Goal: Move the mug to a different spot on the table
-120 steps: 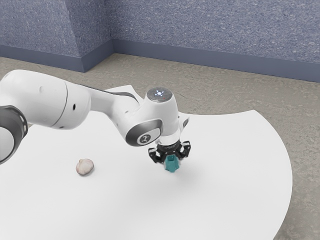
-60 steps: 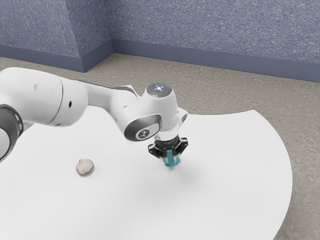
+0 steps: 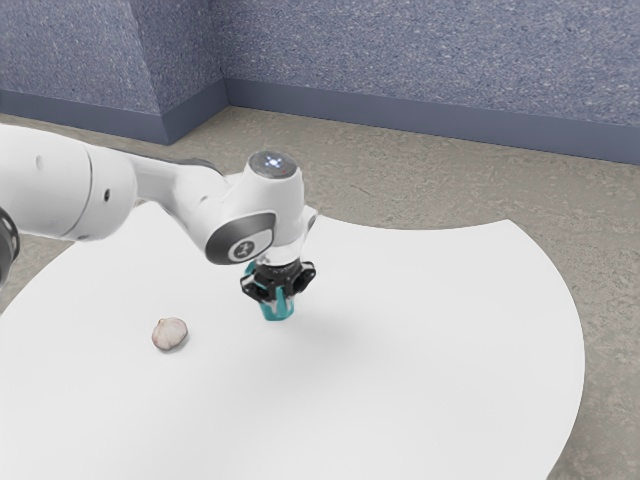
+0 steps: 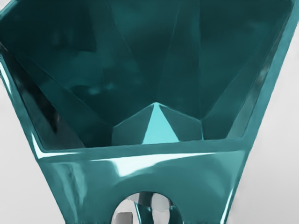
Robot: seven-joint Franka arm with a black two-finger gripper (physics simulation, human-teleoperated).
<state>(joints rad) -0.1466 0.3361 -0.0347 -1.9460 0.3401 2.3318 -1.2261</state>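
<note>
— Has it got the mug (image 3: 277,311)?

— I'd say so. The gripper (image 3: 276,303) points straight down and its black fingers are closed on it from two sides. That's near the middle of the white table (image 3: 450,380), well apart from the pale lump (image 3: 170,333). Whether the base is touching the top, I can't tell.

— Will it be easy to carry?

— Probably. It looks small and light, and stiff enough not to give under a squeeze. It's glossy, though, so it may be slippery. I'd grip across the walls near the rim and leave the handle (image 4: 142,212) alone.

— What's it like close up?

— Deep teal and shiny, with flat facets instead of a round wall. It has a wide mouth narrowing to a small floor, and a loop handle on one side.
</note>
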